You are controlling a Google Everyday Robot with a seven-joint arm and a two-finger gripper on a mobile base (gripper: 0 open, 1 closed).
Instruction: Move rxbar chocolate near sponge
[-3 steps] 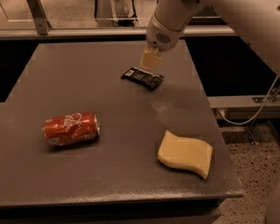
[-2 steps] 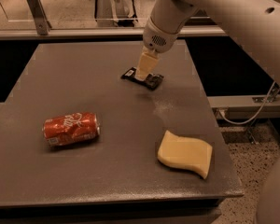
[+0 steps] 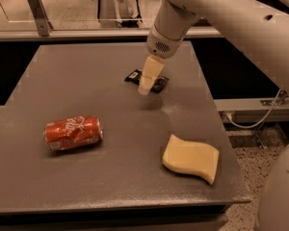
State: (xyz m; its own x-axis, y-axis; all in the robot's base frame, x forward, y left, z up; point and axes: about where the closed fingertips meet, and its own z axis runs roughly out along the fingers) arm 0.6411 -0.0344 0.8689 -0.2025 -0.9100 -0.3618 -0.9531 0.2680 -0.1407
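The rxbar chocolate [image 3: 160,83], a small flat black-wrapped bar, lies on the grey table [image 3: 86,71] right of centre towards the back. My gripper [image 3: 144,87] hangs from the white arm [image 3: 221,13] and reaches down right over the bar's middle, hiding that part; only the bar's two ends show. The sponge [image 3: 190,158], pale yellow with wavy edges, lies flat near the table's front right corner, well apart from the bar and the gripper.
A crushed red soda can [image 3: 73,133] lies on its side at the front left. The table's right edge [image 3: 216,109] drops to a speckled floor with a white cable [image 3: 260,119]. A rail and metal post [image 3: 38,11] stand behind the table.
My gripper has come down and a little forward, from above the bar's far edge to over its middle. The bar, the can and the sponge have not moved.
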